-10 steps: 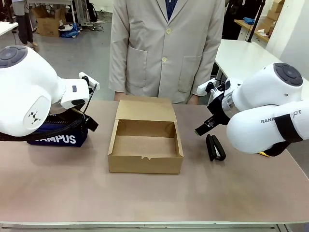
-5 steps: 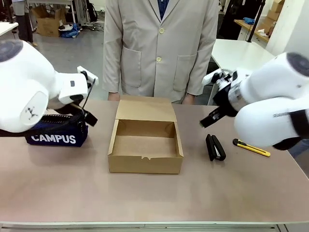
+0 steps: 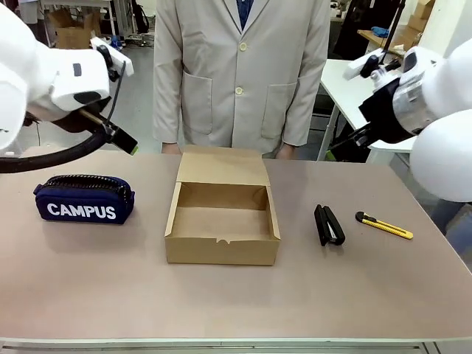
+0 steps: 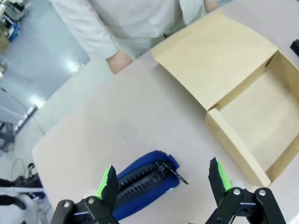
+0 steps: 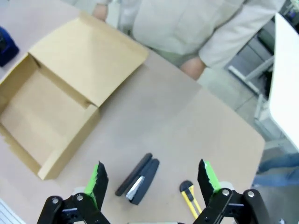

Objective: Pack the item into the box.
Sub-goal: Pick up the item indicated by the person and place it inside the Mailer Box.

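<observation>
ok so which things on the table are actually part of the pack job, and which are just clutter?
Part of the job:
- navy CAMPUS pouch, on the table left of the box
- cardboard box, lid flap open, nothing inside

Just lying about:
- black stapler, right of the box
- yellow utility knife, right of the stapler

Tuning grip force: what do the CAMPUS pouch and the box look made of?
Pouch: seemingly soft woven fabric, matte navy, white printed lettering, zip teeth along the top. Box: plain brown cardboard, matte, folded flaps and a cut notch in the front wall; thickness hard to judge.
</observation>
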Tool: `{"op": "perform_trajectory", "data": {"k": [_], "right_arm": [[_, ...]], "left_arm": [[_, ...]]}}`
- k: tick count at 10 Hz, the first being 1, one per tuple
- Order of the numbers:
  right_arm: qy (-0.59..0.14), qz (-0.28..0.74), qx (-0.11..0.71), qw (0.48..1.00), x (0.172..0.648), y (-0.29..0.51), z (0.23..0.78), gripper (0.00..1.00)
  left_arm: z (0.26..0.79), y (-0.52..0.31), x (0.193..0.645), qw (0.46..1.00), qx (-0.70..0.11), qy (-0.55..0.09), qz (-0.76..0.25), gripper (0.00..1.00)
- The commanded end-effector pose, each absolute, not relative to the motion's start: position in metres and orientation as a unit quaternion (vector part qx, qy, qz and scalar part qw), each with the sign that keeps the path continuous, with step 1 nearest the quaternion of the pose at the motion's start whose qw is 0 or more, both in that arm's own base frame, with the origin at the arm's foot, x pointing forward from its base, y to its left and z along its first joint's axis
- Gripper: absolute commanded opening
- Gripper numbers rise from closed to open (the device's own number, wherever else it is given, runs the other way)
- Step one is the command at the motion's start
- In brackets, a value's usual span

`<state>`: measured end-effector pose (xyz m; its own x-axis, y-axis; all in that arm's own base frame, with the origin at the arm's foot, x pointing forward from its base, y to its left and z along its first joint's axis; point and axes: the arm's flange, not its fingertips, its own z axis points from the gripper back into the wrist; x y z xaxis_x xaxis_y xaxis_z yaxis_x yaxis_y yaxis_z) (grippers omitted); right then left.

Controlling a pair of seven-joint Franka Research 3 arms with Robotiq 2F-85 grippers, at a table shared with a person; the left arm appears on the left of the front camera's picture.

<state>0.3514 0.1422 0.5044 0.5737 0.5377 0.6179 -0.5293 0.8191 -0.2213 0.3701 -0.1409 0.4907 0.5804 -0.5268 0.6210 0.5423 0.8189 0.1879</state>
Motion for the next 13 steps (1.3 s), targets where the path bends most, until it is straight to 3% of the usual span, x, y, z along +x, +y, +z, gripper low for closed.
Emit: {"op": "perform_trajectory", "data": {"k": [1,2,4,5,8,10,11,12,13], "right_arm": [[-0.343,0.295,0.047,0.891,0.346,0.135,0.513,1.00],[-0.341,0.225,0.117,0.905,0.344,0.108,0.521,1.00],[-0.288,0.073,0.309,0.904,0.326,0.031,0.542,1.00],[-0.279,0.014,0.384,0.880,0.312,-0.009,0.546,1.00],[-0.297,-0.124,0.538,0.779,0.275,-0.133,0.516,1.00],[-0.341,-0.184,0.560,0.732,0.257,-0.174,0.496,1.00],[-0.354,-0.195,0.503,0.764,0.266,-0.164,0.492,1.00],[-0.308,-0.156,0.545,0.764,0.253,-0.186,0.512,1.00],[-0.308,-0.156,0.545,0.764,0.253,-0.186,0.512,1.00]], "left_arm": [[0.503,-0.145,0.372,0.890,-0.077,-0.307,-0.328,1.00],[0.512,-0.134,0.371,0.886,-0.154,-0.298,-0.319,1.00],[0.540,-0.067,0.363,0.900,-0.306,-0.237,-0.197,1.00],[0.544,-0.021,0.353,0.880,-0.399,-0.201,-0.163,1.00],[0.503,0.115,0.308,0.809,-0.537,-0.238,0.005,1.00],[0.468,0.146,0.277,0.763,-0.580,-0.276,0.077,1.00],[0.465,0.143,0.277,0.768,-0.541,-0.311,0.145,1.00],[0.491,0.171,0.278,0.783,-0.566,-0.250,0.058,1.00],[0.491,0.171,0.278,0.783,-0.566,-0.250,0.058,1.00]]}}
